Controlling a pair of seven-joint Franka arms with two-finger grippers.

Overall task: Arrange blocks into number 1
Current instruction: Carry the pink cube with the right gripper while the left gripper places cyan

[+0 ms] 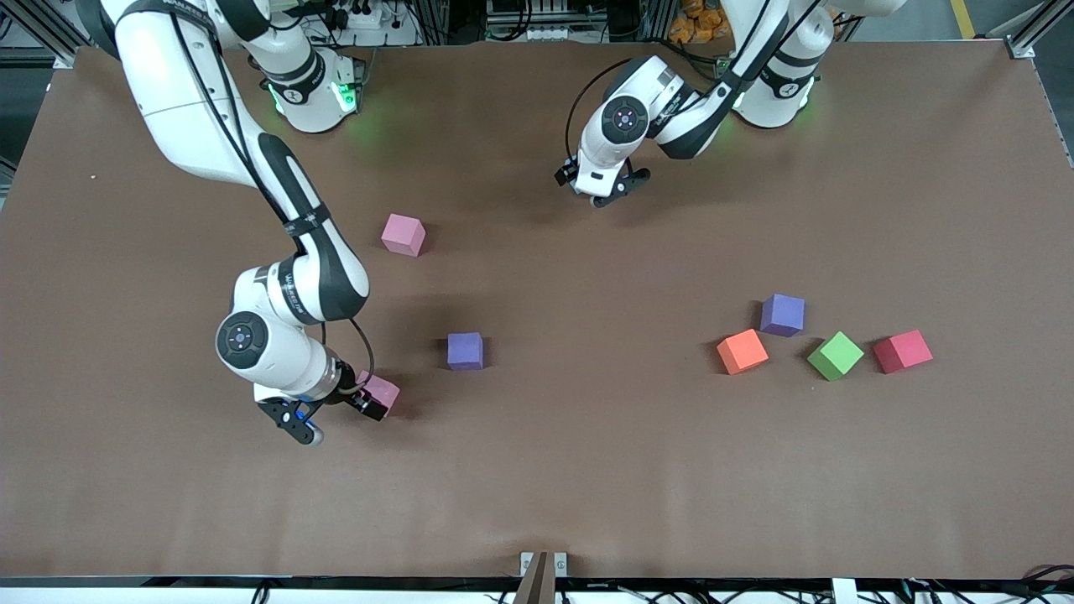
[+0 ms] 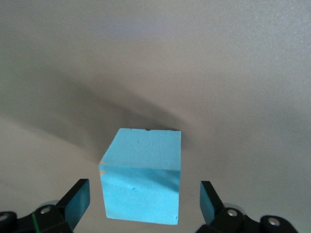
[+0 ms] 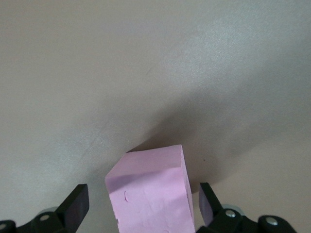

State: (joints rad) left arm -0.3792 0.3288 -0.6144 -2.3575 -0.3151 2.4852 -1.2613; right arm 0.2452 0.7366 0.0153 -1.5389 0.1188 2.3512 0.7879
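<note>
My right gripper (image 1: 372, 403) is low at a pink block (image 1: 386, 390) on the table. In the right wrist view it (image 3: 143, 196) is open, with that pink block (image 3: 148, 194) between the fingers and a gap on each side. My left gripper (image 1: 615, 190) hangs nearer the robots' bases. It (image 2: 143, 194) is open around a light blue block (image 2: 141, 177), touching neither side; the front view hides that block under the hand. Loose blocks lie on the table: a second pink block (image 1: 404, 234), a purple block (image 1: 465, 351), another purple block (image 1: 782, 315), an orange block (image 1: 742, 351), a green block (image 1: 836, 355) and a red block (image 1: 903, 351).
The brown table (image 1: 537, 486) runs bare toward the front camera. A small metal bracket (image 1: 542, 569) sits at its front edge. The orange, purple, green and red blocks cluster toward the left arm's end.
</note>
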